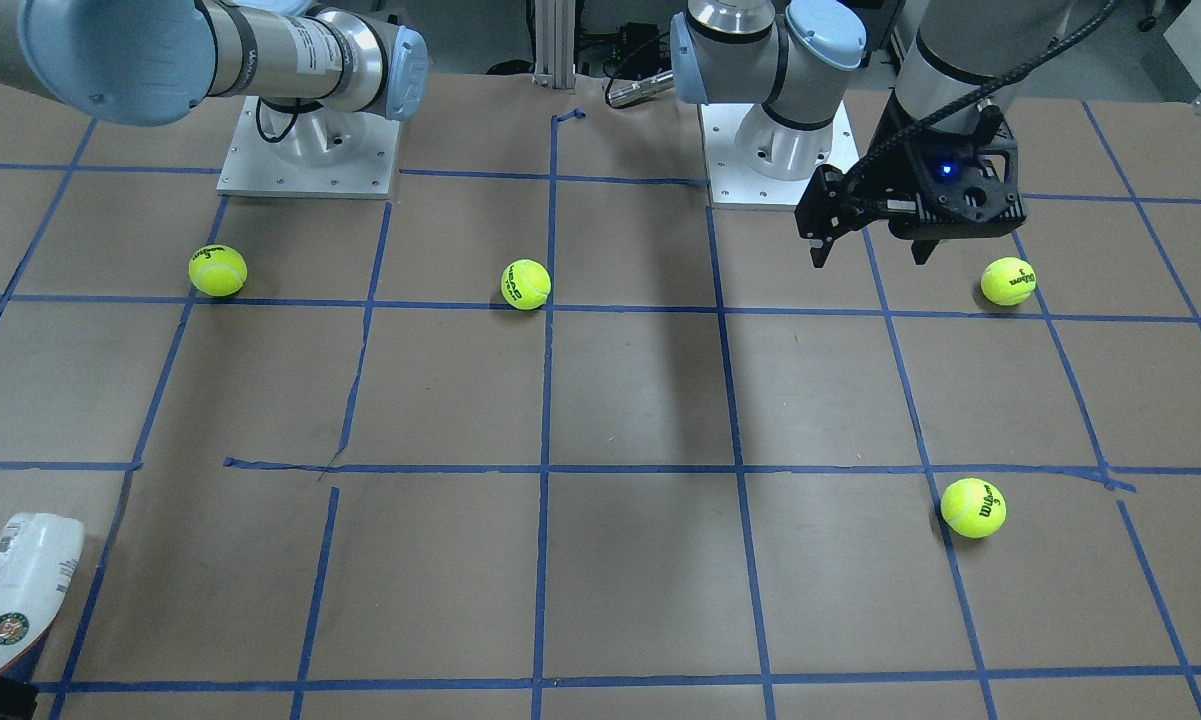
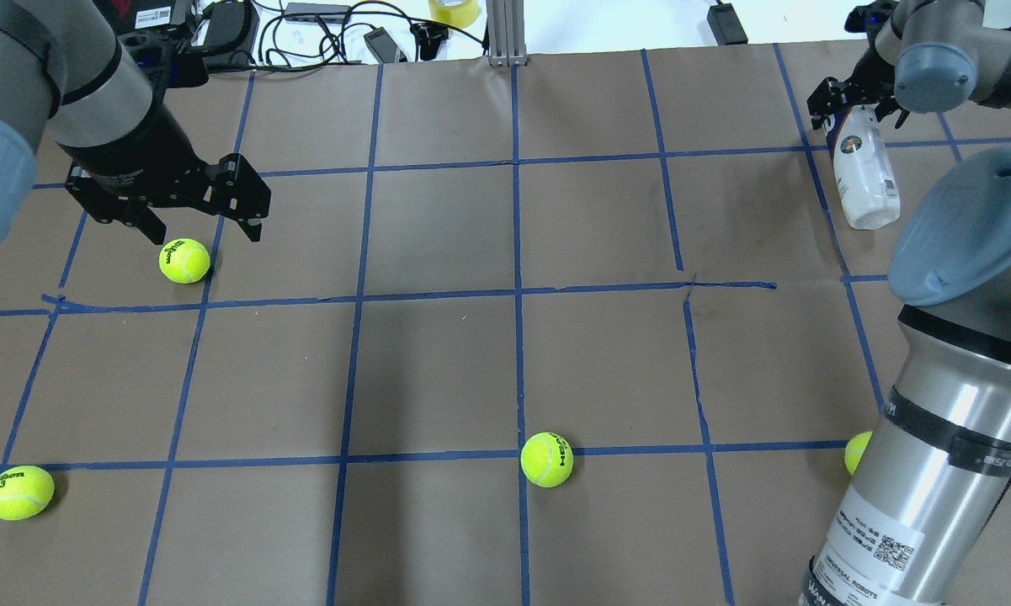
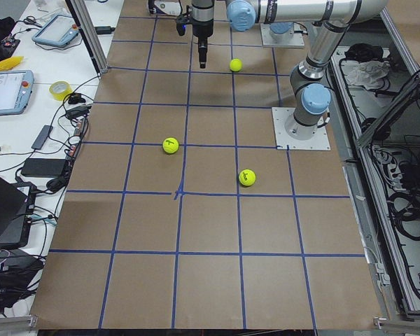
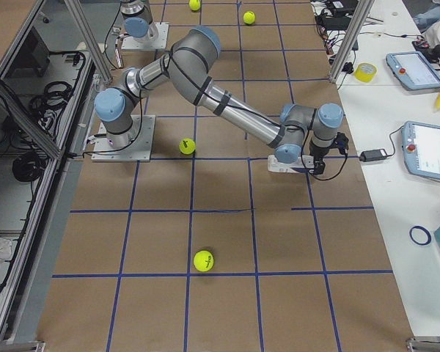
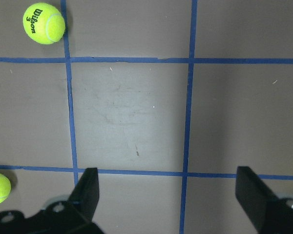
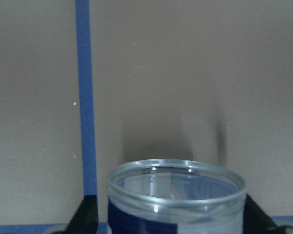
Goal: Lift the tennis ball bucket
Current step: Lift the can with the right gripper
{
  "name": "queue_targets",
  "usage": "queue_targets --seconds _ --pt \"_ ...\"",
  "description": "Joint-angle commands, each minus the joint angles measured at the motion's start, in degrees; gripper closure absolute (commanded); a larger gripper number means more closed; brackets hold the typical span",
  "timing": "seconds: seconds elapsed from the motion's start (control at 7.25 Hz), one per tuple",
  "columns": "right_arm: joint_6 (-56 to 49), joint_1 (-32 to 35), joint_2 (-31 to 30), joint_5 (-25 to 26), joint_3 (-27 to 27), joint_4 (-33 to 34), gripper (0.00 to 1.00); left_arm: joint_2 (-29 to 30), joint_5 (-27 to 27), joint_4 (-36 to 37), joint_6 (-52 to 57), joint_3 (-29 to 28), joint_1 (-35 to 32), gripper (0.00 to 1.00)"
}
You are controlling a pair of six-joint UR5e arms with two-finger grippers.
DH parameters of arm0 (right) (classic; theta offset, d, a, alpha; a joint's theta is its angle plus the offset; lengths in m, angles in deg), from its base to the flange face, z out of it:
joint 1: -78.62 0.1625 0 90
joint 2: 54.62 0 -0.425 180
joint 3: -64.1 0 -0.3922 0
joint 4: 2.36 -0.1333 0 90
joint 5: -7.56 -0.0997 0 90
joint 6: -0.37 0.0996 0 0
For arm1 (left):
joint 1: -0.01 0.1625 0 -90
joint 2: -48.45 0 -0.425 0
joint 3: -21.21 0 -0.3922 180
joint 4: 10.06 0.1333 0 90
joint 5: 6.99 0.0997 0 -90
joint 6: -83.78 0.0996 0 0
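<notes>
The tennis ball bucket (image 2: 865,177) is a clear tube with a white and navy label. It lies on its side at the far right of the table, and also shows in the front view (image 1: 20,590) and the right side view (image 4: 287,163). My right gripper (image 2: 857,109) is open and straddles the tube's far, open end. In the right wrist view the rim (image 6: 176,168) sits between my fingers (image 6: 88,214), with a thin gap on one side. My left gripper (image 2: 206,234) is open and empty, hanging above the table's left part (image 5: 166,195).
Yellow-green tennis balls lie on the brown, blue-taped table: one (image 2: 184,260) below the left gripper, one (image 2: 19,492) at near left, one (image 2: 547,459) in the middle, one (image 2: 857,450) half hidden by the right arm. Cables and a tape roll (image 2: 453,10) line the far edge.
</notes>
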Motion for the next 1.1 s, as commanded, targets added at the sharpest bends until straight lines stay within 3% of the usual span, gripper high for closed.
queue_targets --seconds 0.0,0.14,0.41,0.69,0.97 --pt "-0.87 -0.03 0.04 -0.18 0.03 1.8 0.03 0.03 0.05 -0.05 -0.11 0.0 -0.08 0.0" --pt "-0.79 -0.03 0.04 -0.18 0.03 2.07 0.03 -0.06 -0.04 0.04 0.07 0.0 0.0 0.0" --pt "-0.7 -0.64 0.13 -0.35 -0.06 1.55 0.19 -0.15 -0.04 0.13 -0.11 0.0 0.18 0.0" --pt "-0.87 -1.7 -0.39 -3.95 -0.75 0.93 0.34 -0.24 0.13 -0.05 -0.02 0.09 0.36 0.0" --pt "-2.88 -0.83 -3.98 -3.96 -0.93 0.67 0.34 -0.15 -0.04 0.04 -0.02 0.0 0.27 0.0"
